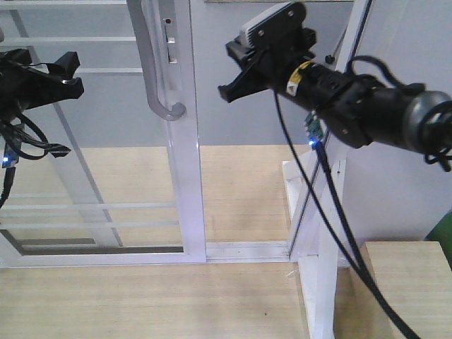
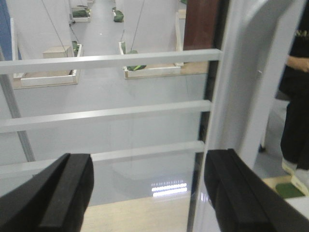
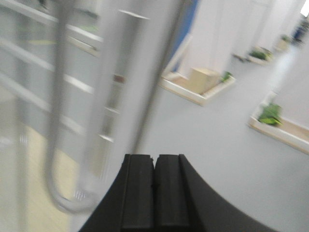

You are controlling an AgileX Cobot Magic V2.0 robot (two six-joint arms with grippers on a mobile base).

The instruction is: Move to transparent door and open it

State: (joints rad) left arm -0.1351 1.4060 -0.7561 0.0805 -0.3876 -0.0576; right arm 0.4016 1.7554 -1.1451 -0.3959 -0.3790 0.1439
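Note:
The transparent door is a glass panel in a white frame with thin white horizontal bars, filling the left half of the front view. Its curved grey-white pull handle hangs on the right stile. My right gripper is shut with nothing in it, a short way right of the handle and apart from it. In the right wrist view the handle appears blurred, left of the shut right gripper. My left gripper is open in front of the glass, facing the door's bars; its fingers hold nothing.
A fixed white post with a slanted brace stands right of the doorway, behind my right arm. A door track runs along the wooden floor. A wooden box edge sits at the lower right. A person stands beyond the frame.

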